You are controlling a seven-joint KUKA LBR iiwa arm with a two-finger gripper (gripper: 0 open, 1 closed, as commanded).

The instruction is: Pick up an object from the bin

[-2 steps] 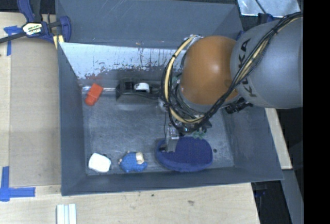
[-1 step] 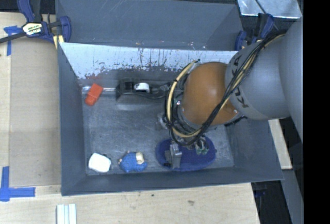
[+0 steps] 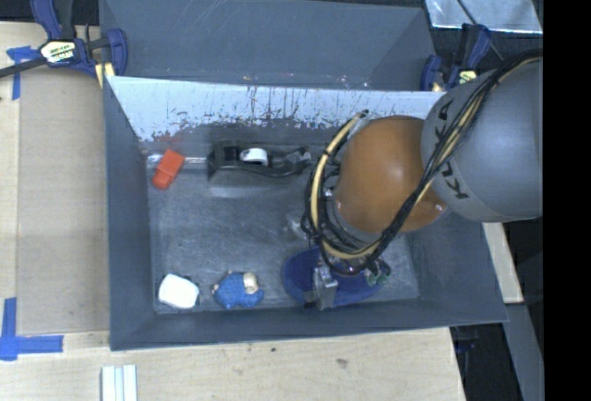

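**Hand low over the dark blue thing by the bin's near wall**

You are looking down into the grey metal bin (image 3: 129, 233), its floor mostly bare, with a handful of loose things spread along the far and near sides. The arm (image 3: 499, 150) comes in from the right, and its rounded orange cover (image 3: 383, 177) sits over the right half of the floor with cables (image 3: 323, 177) looped down its left side.

Below that cover, your hand (image 3: 321, 290) is down at the near wall, right of centre. It is over a dark blue, flattish, rounded thing (image 3: 295, 277) that shows on either side of it. You cannot tell from here whether the hand is wide or narrow, nor whether it has hold of that blue thing.

Against the far side of the floor lies a long black object with a white part on top (image 3: 254, 159), well apart from the hand. Along the near wall, to the left of the dark blue thing, you have a small blue lump with a pale patch (image 3: 238, 290). Just beside that, in the near left corner, is a white rounded lump (image 3: 178, 291). A small orange block (image 3: 168, 170) lies in the far left corner, near the left end of the black object.
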